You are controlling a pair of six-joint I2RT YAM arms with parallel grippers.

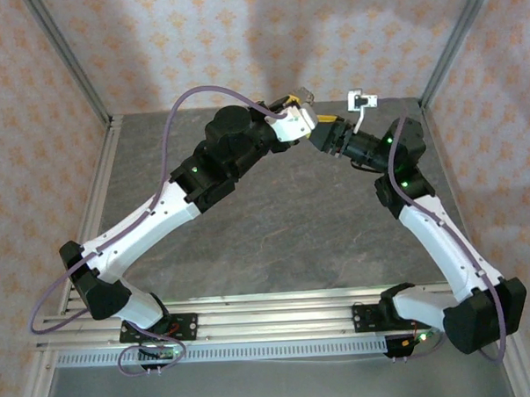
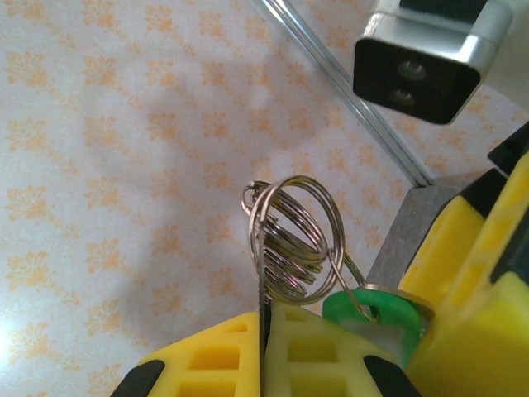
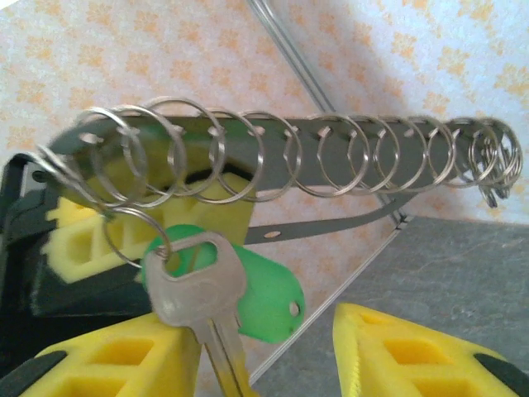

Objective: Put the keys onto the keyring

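Right wrist: key (image 3: 216,285) is hanging blade-down from keyring (image 3: 331,157), between open jaws of right gripper (image 3: 269,346); left gripper (image 2: 266,341) is clamping keyring.

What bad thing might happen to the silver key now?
The silver key with the green tag hangs from just one small wire ring, and the open right gripper isn't gripping it, so a bump might set it swinging away.
The left gripper pinches the long dark strip of silvery rings near one end only, so the strip may tilt or slip.
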